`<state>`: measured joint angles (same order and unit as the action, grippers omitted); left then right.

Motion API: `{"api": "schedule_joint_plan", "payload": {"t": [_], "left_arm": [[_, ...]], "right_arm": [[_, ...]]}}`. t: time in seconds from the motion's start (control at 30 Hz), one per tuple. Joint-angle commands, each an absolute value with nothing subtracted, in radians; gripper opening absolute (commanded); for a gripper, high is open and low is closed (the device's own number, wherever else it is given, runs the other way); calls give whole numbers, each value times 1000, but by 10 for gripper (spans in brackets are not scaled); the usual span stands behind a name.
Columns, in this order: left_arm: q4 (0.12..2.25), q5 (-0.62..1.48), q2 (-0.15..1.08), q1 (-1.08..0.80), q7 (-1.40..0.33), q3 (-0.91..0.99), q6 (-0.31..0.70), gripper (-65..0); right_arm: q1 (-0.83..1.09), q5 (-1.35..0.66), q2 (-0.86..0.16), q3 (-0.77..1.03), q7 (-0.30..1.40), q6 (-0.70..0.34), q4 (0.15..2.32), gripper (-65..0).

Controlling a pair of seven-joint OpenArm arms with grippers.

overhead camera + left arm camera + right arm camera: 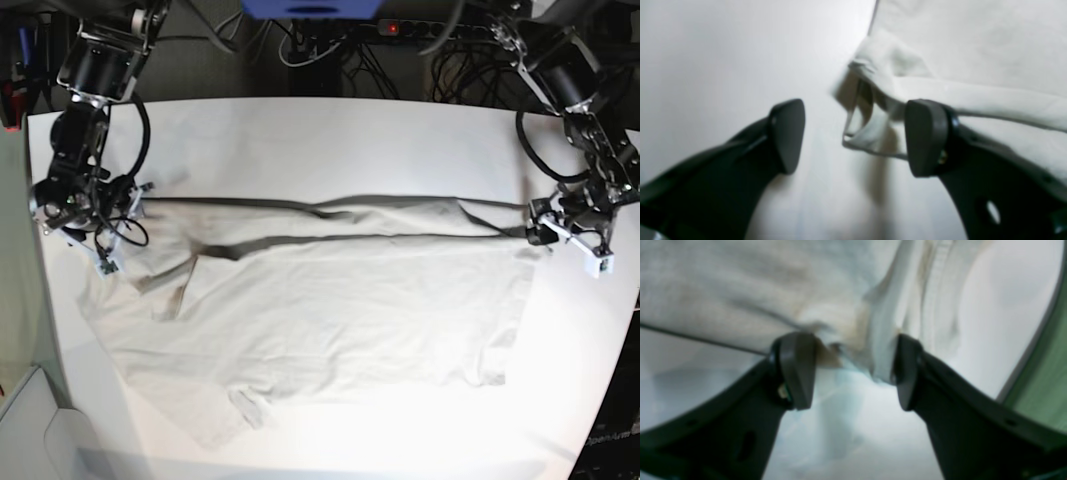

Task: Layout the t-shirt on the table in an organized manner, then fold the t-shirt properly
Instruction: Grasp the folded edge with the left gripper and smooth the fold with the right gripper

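The pale grey-beige t-shirt (330, 300) lies spread across the white table (300, 140), its upper part doubled over into a long fold. My left gripper (537, 234) is at the shirt's right end. In the left wrist view it (857, 138) stands open, and a raised corner of the t-shirt (873, 110) sits between the fingers, close to the right pad (927, 138). My right gripper (104, 258) is at the shirt's left end. In the blurred right wrist view its jaws (851, 371) stand apart around a bunched fold of the t-shirt (740, 290).
Cables and a power strip (400, 30) run behind the table's far edge. The table's rounded edge and green floor (1040, 390) show just right of my right gripper. A grey box (25, 430) stands off the table's near left corner.
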<state>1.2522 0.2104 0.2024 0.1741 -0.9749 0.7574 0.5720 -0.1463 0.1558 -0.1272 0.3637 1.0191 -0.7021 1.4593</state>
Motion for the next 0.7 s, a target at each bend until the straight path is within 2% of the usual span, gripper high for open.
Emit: {"api": "schedule_joint_plan", "payload": {"t": [0.0, 0.37, 0.43, 0.5, 0.67], "left_arm": [[1268, 223, 217, 191, -958, 759, 573, -192], [1207, 225, 217, 188, -958, 693, 572, -197], [1205, 225, 217, 185, -958, 691, 572, -214], [1207, 225, 217, 182, -960, 690, 572, -270], [1205, 225, 223, 180, -960, 688, 572, -542]], "right_arm": [[-166, 151, -139, 366, 1006, -698, 1477, -319], [-166, 151, -139, 366, 1006, -698, 1477, -321], [-166, 151, -139, 366, 1006, -698, 1477, -321], [-166, 151, -139, 366, 1006, -698, 1477, -321], [-166, 151, -154, 366, 1006, -698, 1477, -322]]}}
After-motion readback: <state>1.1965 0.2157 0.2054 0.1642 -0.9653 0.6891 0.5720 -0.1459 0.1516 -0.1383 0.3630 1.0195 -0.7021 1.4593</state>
